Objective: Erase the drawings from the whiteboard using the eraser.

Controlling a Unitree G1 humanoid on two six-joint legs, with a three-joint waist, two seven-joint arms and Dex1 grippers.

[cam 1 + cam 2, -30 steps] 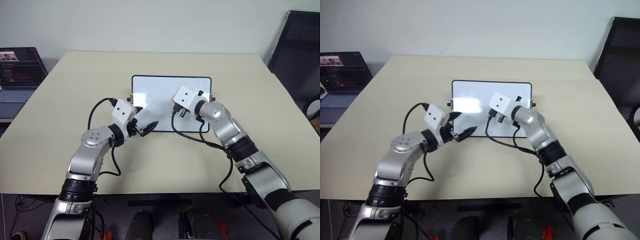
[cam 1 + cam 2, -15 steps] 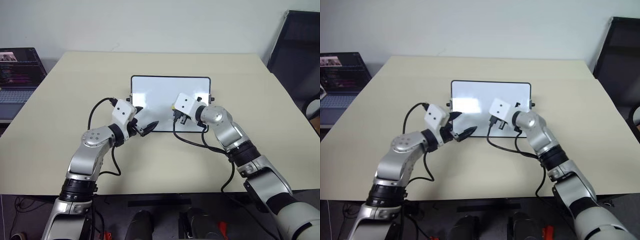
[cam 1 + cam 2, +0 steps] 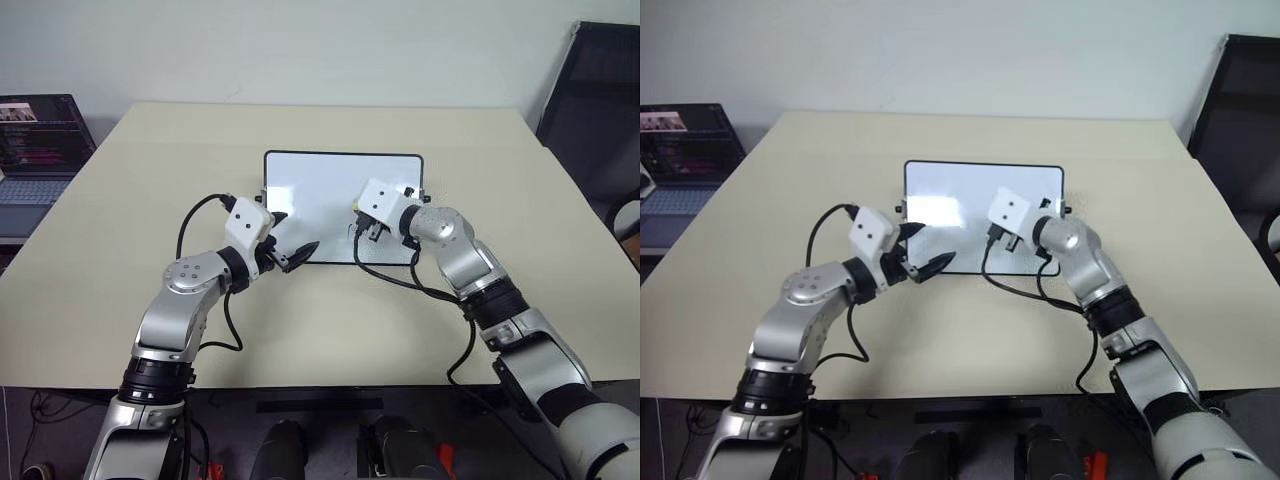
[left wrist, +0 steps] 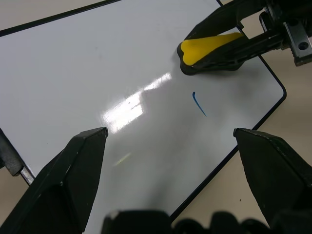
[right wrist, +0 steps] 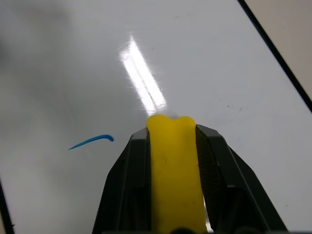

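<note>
Small yellow oblong eraser point(image 5: 174, 171) with dark underside: clamped along its long sides by right gripper point(image 5: 173, 146), over glossy white black-framed whiteboard point(image 4: 87, 73), beside one blue hooked stroke point(image 4: 198, 104). Likely light, slightly soft. Left gripper point(image 4: 170, 141) spread wide, empty.
</note>
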